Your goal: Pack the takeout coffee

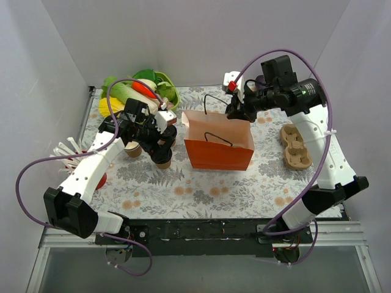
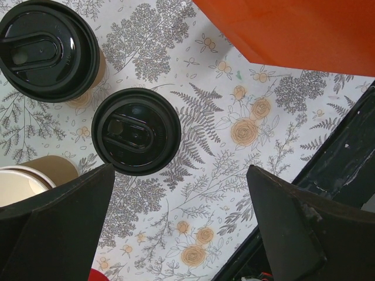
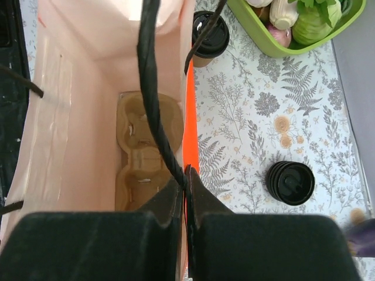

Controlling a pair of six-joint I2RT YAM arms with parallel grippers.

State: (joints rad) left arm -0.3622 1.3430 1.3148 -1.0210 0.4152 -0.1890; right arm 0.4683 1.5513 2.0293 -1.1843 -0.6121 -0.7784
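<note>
Two takeout coffee cups with black lids stand on the floral table, left of the orange paper bag. A third kraft cup stands uncovered beside them. My left gripper hangs open above the table, just near of the closer lidded cup, with nothing between its fingers. My right gripper is shut on the bag's rim and black cord handle, holding the bag's mouth open. A pulp cup carrier lies on the bag's floor. A stack of black lids shows beyond the bag.
A green basket of vegetables sits at the back left. Spare pulp carriers lie at the right. A stack of black lids rests on the table beside the bag. A red object lies by the left arm.
</note>
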